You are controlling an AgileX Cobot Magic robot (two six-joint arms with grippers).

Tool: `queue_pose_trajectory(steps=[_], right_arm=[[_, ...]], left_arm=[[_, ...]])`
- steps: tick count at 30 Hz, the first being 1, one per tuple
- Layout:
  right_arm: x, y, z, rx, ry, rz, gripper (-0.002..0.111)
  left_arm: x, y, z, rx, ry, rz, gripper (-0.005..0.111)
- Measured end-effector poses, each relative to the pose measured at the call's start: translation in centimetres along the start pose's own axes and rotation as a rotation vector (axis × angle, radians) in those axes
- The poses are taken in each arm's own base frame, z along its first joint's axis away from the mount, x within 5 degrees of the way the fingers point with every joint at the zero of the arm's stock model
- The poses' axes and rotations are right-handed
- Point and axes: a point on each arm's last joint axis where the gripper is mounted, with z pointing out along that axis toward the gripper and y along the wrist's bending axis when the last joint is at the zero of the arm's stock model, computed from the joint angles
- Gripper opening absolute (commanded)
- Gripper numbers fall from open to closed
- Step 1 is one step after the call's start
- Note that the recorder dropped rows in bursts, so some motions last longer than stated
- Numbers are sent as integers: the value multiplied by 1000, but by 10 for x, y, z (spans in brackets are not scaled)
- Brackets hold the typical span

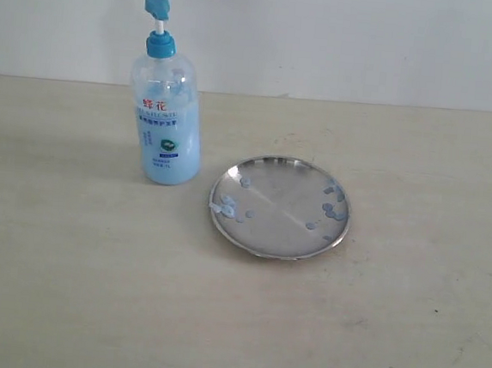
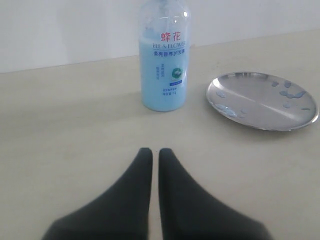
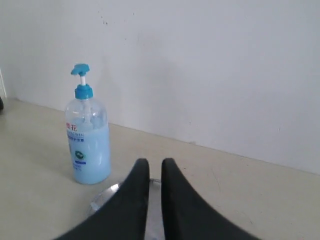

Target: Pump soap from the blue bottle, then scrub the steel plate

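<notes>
- Left gripper [image 2: 151, 151]: shut tight, holding nothing, well above the table [image 2: 60, 130]. Pointed at the blue bottle [image 2: 165, 60] but well apart from it.
- Right gripper [image 3: 155, 162]: shut too, nothing in it. A bit of the steel plate [image 3: 105, 197] peeking out behind the fingers.
- Bottle standing straight up, on the left of the plate in the exterior view, near it but not touching.
- Little drops of pale blue soap [image 1: 330, 210] already on the plate, mostly near the rim.
- Looks like pump time comes first, with no gripper at the bottle yet.
- Come down right on top of the bright blue pump head [image 1: 157, 6], flat and in the middle.
- Push straight down and go slow. No sideways shove: too easy to tip a tall bottle.
- Better to hold the bottle's body with the other gripper. Open wide first to fit round it.
- Check where the spout points; hard to tell from here.
- Bottle beside the plate, not over it, so maybe soap on the table. Turn the spout to the plate or bring the two closer before pushing.
- Scrub after that with soft round rubs. Watch for a shiny plate sliding away.
</notes>
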Motion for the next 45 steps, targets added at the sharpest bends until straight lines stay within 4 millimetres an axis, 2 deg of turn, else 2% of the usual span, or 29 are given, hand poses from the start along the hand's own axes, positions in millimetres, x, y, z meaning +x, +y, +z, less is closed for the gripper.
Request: queue_pose_trajectory(steps=[8,16,18,21,25,28,36,45], right_arm=[[-1,-4,-31,45,-34,43,0],[7,-11,-38,143,26,39,0],[15,-16,-43,225,22,33,0],[40,-18,-55,336,-60,19,0],[78,-21,-47,361,-46,84,0],[90,-23,-47,389,42,158,0],[102,-20,-47,384,147,248,0],[104,-14,-46,308,181,187,0]], left_arm=[[0,0,0,0,0,0,4],[0,0,0,-2,-4,0,4],[0,0,0,-2,-4,0,4],[0,0,0,-2,-4,0,4],[-1,0,-1,-3,-15,0,4],[-1,0,-1,-3,-17,0,4],[-1,0,-1,-3,-17,0,4],[-1,0,-1,-4,-18,0,4]])
